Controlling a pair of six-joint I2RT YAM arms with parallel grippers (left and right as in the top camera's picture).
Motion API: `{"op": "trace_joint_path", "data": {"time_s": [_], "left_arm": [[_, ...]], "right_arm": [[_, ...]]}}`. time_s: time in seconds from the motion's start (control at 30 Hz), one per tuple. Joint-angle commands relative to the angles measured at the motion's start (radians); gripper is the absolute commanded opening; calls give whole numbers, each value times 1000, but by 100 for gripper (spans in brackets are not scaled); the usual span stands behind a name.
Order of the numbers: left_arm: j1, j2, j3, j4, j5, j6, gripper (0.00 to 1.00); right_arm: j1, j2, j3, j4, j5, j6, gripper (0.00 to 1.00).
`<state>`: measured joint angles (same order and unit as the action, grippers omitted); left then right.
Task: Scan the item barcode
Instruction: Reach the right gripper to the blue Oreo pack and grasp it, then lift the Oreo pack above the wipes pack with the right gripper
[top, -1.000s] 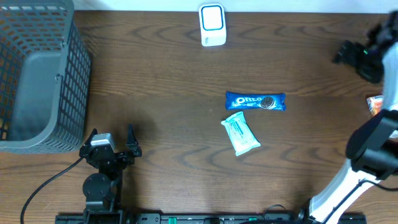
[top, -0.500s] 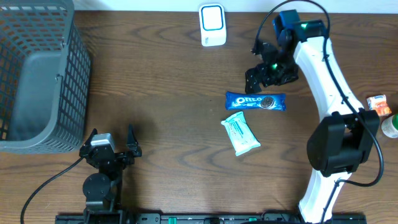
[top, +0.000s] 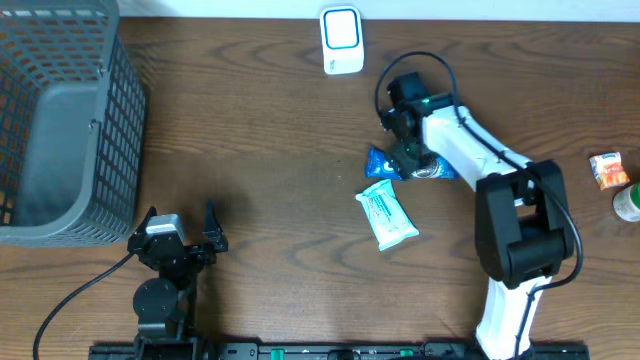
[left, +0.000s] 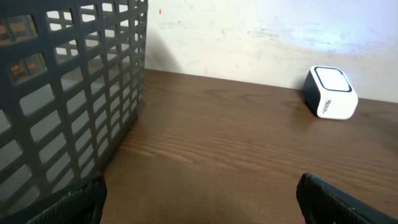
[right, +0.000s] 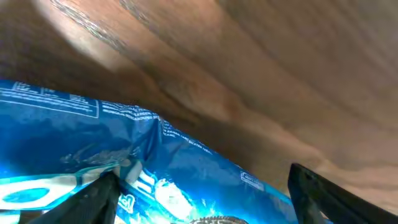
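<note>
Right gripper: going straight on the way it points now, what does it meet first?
The blue Oreo pack: the right gripper points down at it, with open jaws over the pack. Whether it already touches is unclear.

Left arm (top: 158, 300) sits folded at the lower left of the overhead view, left end effector (top: 180, 225) spread wide. Right arm (top: 470, 150) reaches from the lower right toward the middle, right end effector (top: 405, 157) pointing down, fingers (right: 93, 199) well apart too.
</note>
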<state>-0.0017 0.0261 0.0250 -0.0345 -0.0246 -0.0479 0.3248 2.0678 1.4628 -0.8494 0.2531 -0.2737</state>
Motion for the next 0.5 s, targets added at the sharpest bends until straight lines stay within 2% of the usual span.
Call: {"op": "trace_joint_path", "data": {"time_s": [0.0, 0.23, 0.37, 0.47], "left_arm": [[3, -3, -21, -36, -5, 10, 98], [3, -3, -21, -36, -5, 10, 98], [3, -3, -21, -36, -5, 10, 98], [3, -3, -21, -36, -5, 10, 98]], "right_arm": [[51, -4, -13, 4, 137, -11, 83], [133, -46, -3, -26, 246, -12, 84], [159, -144, -3, -91, 369, 0, 86], [158, -198, -4, -111, 284, -3, 87]]}}
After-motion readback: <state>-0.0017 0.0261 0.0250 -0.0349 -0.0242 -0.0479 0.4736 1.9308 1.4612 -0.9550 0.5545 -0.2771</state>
